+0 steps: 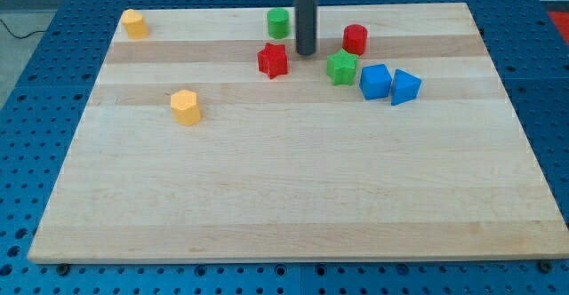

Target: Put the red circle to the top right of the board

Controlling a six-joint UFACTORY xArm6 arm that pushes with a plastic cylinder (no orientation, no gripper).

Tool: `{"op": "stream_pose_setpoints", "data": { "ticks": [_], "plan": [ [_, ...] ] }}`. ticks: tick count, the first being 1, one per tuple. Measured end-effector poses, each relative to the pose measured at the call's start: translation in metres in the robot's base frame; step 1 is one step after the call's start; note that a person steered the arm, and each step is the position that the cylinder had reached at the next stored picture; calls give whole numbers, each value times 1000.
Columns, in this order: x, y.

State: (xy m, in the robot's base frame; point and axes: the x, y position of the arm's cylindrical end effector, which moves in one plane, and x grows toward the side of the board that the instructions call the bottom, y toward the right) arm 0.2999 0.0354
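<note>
Two red blocks (356, 39) (274, 60), two green (278, 22) (341, 67), two blue (375, 82) (404, 87), two yellow (134, 23) (186, 107); my tip (306, 51) has no fingers

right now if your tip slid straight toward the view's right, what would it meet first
Probably the red circle. My tip sits just left of it, slightly lower, so it might only clip its lower edge; depth is hard to judge.

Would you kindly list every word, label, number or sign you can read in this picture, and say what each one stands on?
None: there is no readable text anywhere in the view.
The wooden board is bare wood grain.
The red circle, red star and the other blocks carry no markings.
My tip, between those two red blocks, is plain dark.
</note>
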Motion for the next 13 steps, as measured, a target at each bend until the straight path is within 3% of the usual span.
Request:
{"op": "stream_pose_setpoints", "data": {
  "ticks": [2,3,4,5,6,9,11,13],
  "plan": [
    [-9,142],
    [-10,154],
    [16,99],
    [9,45],
    [-30,43],
    [-42,143],
    [-15,138],
    [-22,171]
  ]
}}
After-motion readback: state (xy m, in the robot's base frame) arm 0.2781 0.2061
